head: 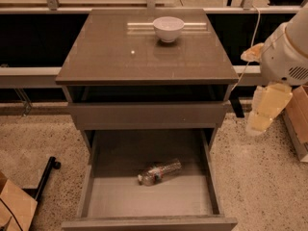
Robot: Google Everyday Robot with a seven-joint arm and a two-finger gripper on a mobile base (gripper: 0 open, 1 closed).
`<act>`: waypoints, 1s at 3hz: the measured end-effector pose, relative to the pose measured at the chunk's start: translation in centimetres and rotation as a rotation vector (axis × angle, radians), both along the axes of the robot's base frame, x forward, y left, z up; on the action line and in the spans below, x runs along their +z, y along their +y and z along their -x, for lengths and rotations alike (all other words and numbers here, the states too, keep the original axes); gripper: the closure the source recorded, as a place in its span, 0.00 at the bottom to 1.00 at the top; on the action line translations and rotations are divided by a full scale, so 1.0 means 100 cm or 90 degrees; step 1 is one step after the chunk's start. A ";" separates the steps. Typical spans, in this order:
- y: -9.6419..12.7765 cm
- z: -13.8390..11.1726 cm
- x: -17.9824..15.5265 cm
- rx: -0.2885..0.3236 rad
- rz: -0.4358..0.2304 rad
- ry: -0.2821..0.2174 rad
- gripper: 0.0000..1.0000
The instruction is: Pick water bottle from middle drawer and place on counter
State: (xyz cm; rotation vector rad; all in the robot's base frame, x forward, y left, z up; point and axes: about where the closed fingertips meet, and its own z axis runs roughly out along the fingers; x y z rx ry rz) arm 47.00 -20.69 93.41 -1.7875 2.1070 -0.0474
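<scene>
Glossy white round bowl (168,29) is sitting upright at far centre. Speckled beige floor (260,186) is spreading left and right. Brown cardboard box (14,208) is lying at near left corner, with a black metal bar with a small wheel (45,174) lying just right of it. Another brown cardboard box (299,121) is sitting at right edge. Thin white cable (255,32) is hanging at far right. Gripper (264,112) is hanging at right, above the floor.

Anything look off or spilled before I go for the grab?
Nothing spilled or damaged. The water bottle lies on its side, askew, in the open middle drawer; the white bowl sits upright on the counter. The gripper hangs off to the counter's right.
</scene>
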 end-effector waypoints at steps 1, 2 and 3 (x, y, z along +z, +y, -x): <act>0.008 -0.003 -0.039 0.033 -0.012 0.035 0.00; -0.001 -0.011 -0.083 0.078 -0.008 0.044 0.00; 0.000 -0.012 -0.084 0.091 -0.005 0.040 0.00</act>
